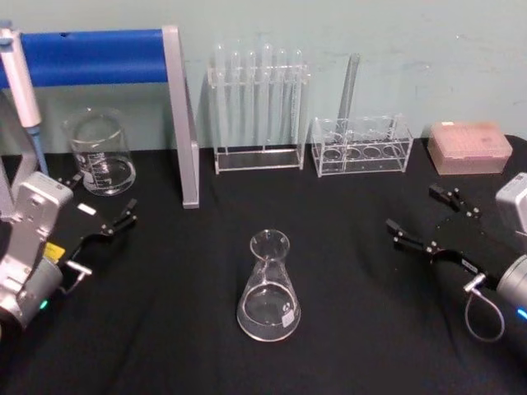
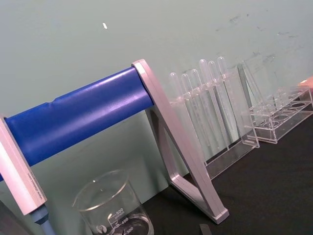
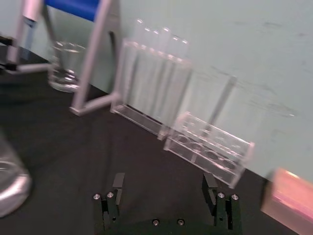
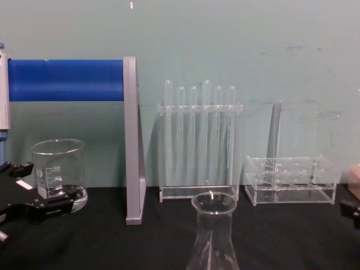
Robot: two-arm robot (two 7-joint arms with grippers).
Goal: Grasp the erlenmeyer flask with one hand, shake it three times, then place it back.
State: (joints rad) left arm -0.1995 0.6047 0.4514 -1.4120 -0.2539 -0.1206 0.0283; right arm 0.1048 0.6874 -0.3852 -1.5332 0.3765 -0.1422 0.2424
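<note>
Left tool [image 1: 99, 202]: jaws apart, holding nothing, low over the bench's [image 1: 354, 346] left side near the beaker [image 1: 100, 152] | Right tool [image 1: 424, 216]: jaws wide apart, at right | Flask [image 1: 268, 288]: upright mid-bench between both, touching neither

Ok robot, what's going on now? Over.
Left pincer open, near beaker. Right pincer open, right side. Erlenmeyer flask upright mid-table, untouched. Nothing blocking it.

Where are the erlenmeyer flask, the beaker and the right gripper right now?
erlenmeyer flask [image 1: 268, 296]: head view, on its sloping glass body.
beaker [image 1: 100, 156]: head view, on its front wall.
right gripper [image 1: 411, 207]: head view, midway between its open fingertips.
</note>
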